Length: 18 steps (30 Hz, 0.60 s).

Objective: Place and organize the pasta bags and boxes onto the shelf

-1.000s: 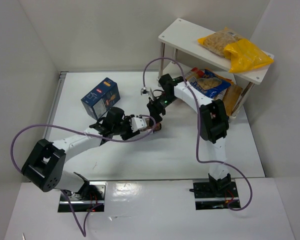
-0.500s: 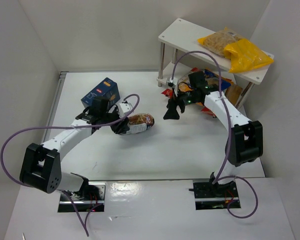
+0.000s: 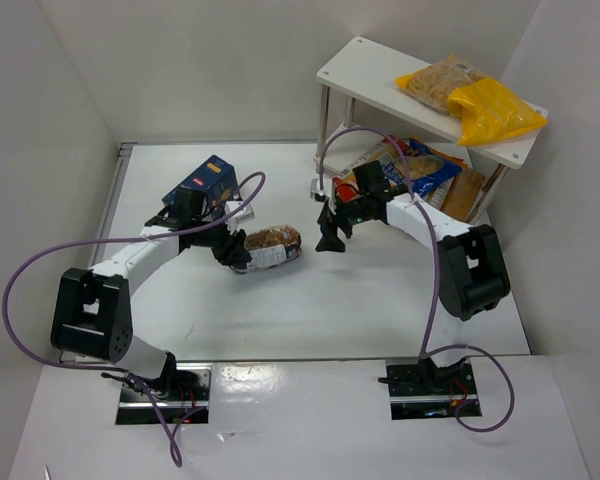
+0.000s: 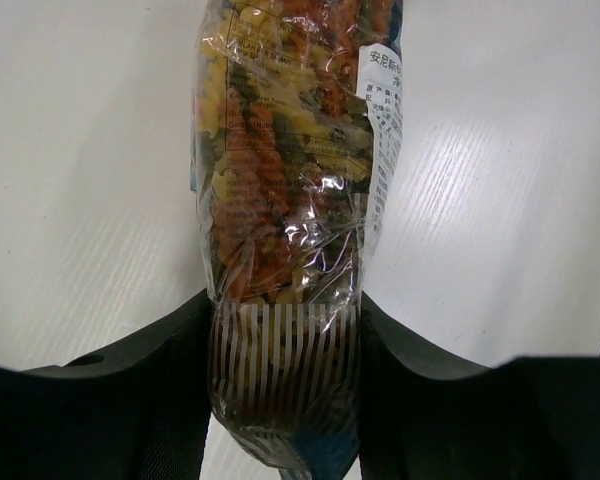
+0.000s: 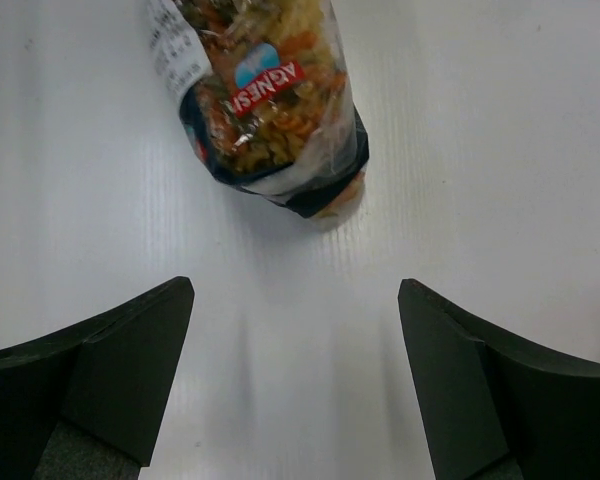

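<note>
From above, the left gripper [image 3: 232,248] sits at one end of a clear pasta bag [image 3: 270,245] lying across the middle of the white table [image 3: 310,300], just in front of the dark blue pasta box [image 3: 205,185], which stands near the left wall. That high view does not show how the grip is made. The left wrist camera does: both black fingers [image 4: 170,370] are pressed against the striped end of the bag, one on each side, and the plastic bulges between them. It also shows coloured spirals inside and a white printed sticker [image 4: 383,120] down one edge. Whether the bag rests on the table or hangs just over it I cannot tell. The right gripper [image 3: 330,235] points down just beyond the bag's other end. Its own camera shows the fingers [image 5: 130,350] spread wide over bare table, with the bag's dark-edged end and red logo [image 5: 265,90] ahead of them, apart from both pads. Only the overhead view takes in the shelf [image 3: 365,75] in the far right corner, with two yellow bags [image 3: 490,112] on its upper board and blue-orange bags [image 3: 420,165] on the lower level.
</note>
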Tool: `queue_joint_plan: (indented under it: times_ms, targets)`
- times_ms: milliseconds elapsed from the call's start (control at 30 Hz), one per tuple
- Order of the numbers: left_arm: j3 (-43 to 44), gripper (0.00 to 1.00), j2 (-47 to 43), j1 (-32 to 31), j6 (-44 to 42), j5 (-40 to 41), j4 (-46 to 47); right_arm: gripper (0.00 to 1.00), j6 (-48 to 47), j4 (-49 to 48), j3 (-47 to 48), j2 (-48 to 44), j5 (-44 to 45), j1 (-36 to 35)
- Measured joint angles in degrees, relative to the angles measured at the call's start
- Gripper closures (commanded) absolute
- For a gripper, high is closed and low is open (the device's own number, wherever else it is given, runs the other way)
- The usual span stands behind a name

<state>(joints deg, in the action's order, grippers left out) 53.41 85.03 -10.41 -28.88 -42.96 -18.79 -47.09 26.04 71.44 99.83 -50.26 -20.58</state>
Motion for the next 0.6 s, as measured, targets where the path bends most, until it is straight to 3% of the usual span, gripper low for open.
queue_joint_plan:
  times_ms: [267,600]
  targets:
    - [0.2,1.00,0.0,0.0,-1.1,1.2,-1.0,0.09,-6.1,-0.3,2.1,4.8,5.3,-1.5]
    - [0.7,1.00,0.3,-0.4,-1.2,4.0,-2.3,0.09,-11.5,0.1,6.7,9.4,3.0,-3.1]
